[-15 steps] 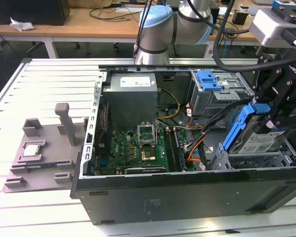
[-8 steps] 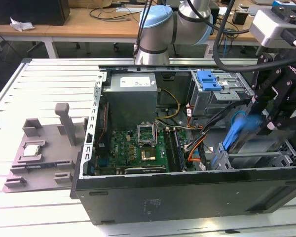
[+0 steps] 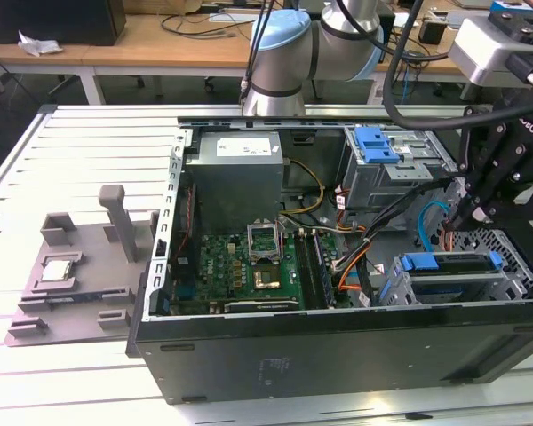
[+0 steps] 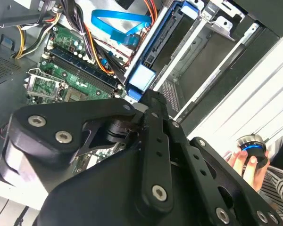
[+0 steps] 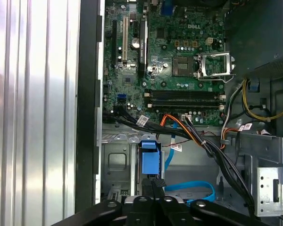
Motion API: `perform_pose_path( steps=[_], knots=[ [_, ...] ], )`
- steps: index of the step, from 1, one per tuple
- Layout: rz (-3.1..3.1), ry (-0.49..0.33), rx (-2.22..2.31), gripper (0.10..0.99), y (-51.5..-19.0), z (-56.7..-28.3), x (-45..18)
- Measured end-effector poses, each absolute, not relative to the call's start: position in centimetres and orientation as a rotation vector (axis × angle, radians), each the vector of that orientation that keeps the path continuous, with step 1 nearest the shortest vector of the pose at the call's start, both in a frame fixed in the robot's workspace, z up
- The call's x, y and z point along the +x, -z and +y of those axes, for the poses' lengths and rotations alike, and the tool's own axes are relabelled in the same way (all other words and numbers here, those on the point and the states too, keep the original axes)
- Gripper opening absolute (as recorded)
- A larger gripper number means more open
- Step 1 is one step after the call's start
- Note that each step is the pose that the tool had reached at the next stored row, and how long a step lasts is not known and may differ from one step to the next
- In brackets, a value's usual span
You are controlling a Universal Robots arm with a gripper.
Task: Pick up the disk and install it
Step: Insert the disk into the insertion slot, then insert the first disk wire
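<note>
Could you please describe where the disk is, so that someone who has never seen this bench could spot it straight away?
Find the open computer case on the slatted table; the green motherboard fills its middle. Toward the exterior view's right, in the case's near corner, sits a metal bay, and the disk lies in it under the black gripper. Its bright blue bracket marks it out from the grey cage with a blue latch farther back.

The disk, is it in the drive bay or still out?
In. The disk sits in the bay at the case's front corner, with the gripper at its blue bracket.
</note>
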State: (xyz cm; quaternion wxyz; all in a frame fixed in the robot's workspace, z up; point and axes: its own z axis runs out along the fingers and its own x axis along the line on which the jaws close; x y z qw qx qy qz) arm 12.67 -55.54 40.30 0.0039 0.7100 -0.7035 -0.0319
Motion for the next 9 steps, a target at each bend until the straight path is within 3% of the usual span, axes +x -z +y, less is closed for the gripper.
perform_pose_path(
  steps=[9],
  knots=[
    [-2.204,0.100,2.225,0.106,-40.25,-55.54,12.71]
  ],
)
